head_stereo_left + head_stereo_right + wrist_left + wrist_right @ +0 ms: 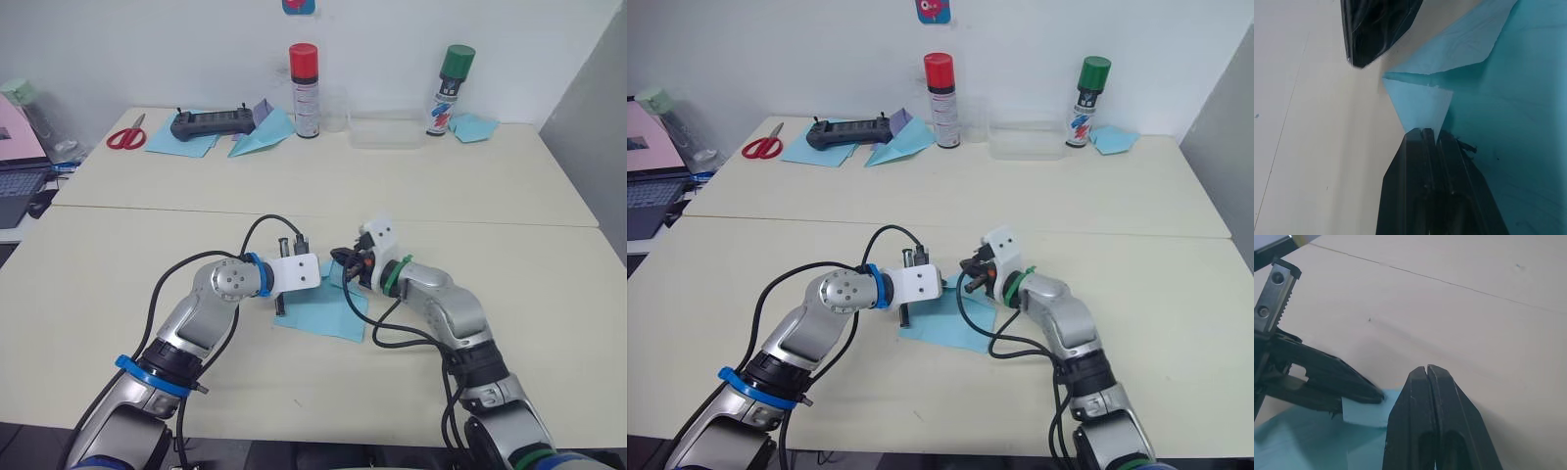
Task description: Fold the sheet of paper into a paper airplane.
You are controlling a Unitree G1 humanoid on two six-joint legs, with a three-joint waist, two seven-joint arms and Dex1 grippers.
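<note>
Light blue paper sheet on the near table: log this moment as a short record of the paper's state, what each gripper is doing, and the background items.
paper: thin light blue sheet of paper flat on the cream table, two corners folded over
left gripper: left gripper shut on a folded corner
right gripper: right gripper shut, holding nothing, tip at the sheet's edge
fold progress: early; no airplane shape yet
background: finished light blue paper dart, red-handled scissors, red-capped spray can, green-capped spray can

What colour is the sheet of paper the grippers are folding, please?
Light blue; the sheet of paper shows best in the left wrist view.
</note>
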